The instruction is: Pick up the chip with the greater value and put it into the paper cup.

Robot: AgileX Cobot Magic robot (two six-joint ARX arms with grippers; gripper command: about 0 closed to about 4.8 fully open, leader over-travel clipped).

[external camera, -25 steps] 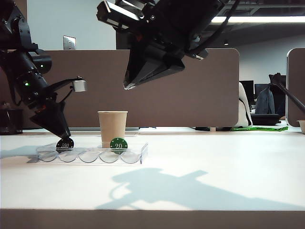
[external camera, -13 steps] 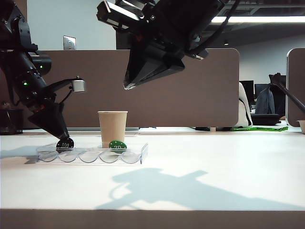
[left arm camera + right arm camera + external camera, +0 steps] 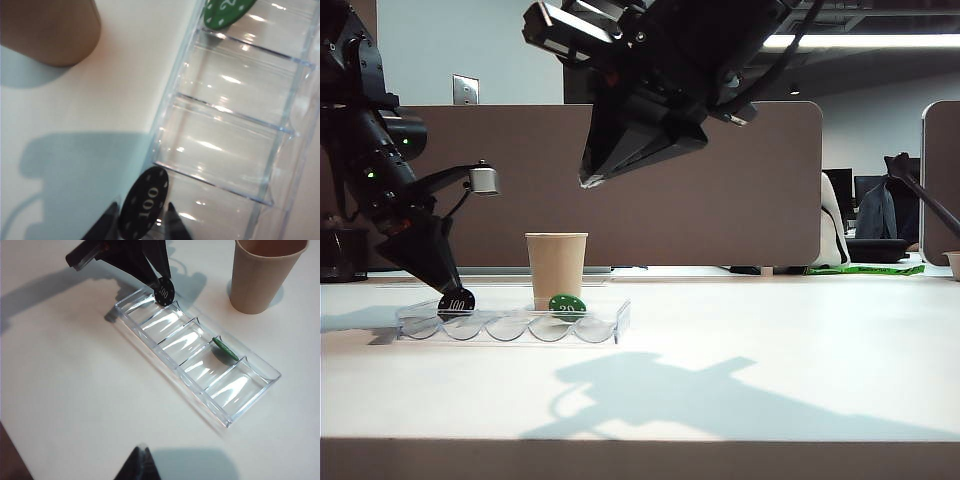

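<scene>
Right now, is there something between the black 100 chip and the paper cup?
Nothing visible. The left gripper has the black chip between its fingers at the tray's end slot; bare table lies toward the paper cup.

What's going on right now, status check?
Left gripper pinching the black 100 chip at the clear tray's end slot. Right gripper shut, high above. Paper cup just behind the tray, path unobstructed; green chip leaning in its slot.

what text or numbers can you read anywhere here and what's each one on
"100": white digits on the small round black poker chip between the left gripper's fingertips, at the end slot of the clear plastic chip tray.
"20": on the tilted round green chip; partly cropped in the left wrist view.
The tan paper cup bears no print.
</scene>
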